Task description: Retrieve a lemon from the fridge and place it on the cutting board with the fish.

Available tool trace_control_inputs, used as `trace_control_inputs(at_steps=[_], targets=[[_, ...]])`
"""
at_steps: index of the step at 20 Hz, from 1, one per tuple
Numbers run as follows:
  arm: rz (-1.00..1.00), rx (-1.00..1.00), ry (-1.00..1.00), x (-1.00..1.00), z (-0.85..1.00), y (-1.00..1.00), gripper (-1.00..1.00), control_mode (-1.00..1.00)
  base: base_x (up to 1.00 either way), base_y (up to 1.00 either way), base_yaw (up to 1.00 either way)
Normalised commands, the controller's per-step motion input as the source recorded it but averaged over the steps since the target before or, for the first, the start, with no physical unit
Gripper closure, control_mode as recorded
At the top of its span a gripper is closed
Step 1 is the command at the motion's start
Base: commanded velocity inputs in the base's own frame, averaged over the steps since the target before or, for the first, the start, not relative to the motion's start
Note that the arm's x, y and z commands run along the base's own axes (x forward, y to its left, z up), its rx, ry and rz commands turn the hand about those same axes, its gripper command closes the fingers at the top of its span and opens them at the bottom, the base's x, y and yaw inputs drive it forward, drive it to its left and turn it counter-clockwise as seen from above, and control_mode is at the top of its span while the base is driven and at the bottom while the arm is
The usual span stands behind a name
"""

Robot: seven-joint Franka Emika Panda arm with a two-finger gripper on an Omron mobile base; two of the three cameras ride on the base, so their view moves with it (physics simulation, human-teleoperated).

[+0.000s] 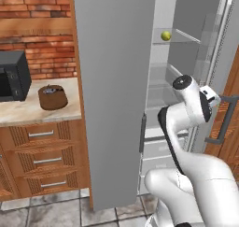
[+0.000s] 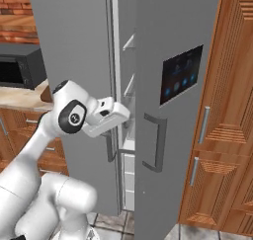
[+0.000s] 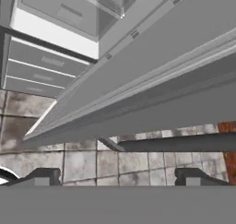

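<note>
Yellow-green fruit: the lemon (image 1: 165, 35) sits on an upper clear glass shelf (image 1: 179, 38) inside the fridge (image 1: 116, 90), near the shelf's left end; round, so no long axis to tell.
Fridge doors: only the right one stands open; the left door (image 1: 114, 95) is a broad grey slab shut, its front showing in the left base view, the right door (image 2: 173, 110) carries a dark screen panel (image 2: 181, 75) and a bar handle (image 2: 157, 142).
Board: the cutting board (image 1: 52, 96) lies on the pale counter (image 1: 28, 110) left of the fridge, well apart from the lemon; something small and grey rests on top, too small to tell.
Jaws: the gripper (image 3: 117, 177) shows two dark fingertips (image 3: 44, 176) set wide apart, open, holding nothing and touching nothing.
Hand: sits in the gap between the two doors, low beside the right door's handle, well below the lemon's shelf.
Hand view: looks down along the right door's edge to the tiled floor (image 3: 115, 161), with pale fridge drawers (image 3: 41, 66) at upper left.
In the way: the left door stands between the counter and the fridge interior.
Nearby: black microwave (image 1: 11, 76) on the counter, brick wall (image 1: 37, 16) behind, wooden drawers (image 1: 44, 156) below.
</note>
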Motion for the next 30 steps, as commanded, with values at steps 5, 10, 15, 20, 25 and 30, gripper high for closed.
trace_control_inputs(at_steps=[5,10,15,20,25,30], targets=[[0.00,-0.14,0.04,0.68,-0.43,0.05,-1.00,-1.00,0.00,0.00,0.00],[0.00,-0.15,0.10,0.57,-0.29,0.03,-1.00,-1.00,0.00,0.00,0.00],[0.00,-0.11,0.30,0.57,-0.39,-0.41,-1.00,-1.00,0.00,0.00,0.00],[0.01,-0.08,0.23,0.17,-0.07,-0.34,-1.00,-1.00,0.00,0.00,0.00],[0.00,0.03,0.21,0.00,0.00,-0.85,-1.00,-1.00,0.00,0.00,0.00],[0.00,0.03,0.16,0.00,0.00,-1.00,-1.00,-1.00,0.00,0.00,0.00]])
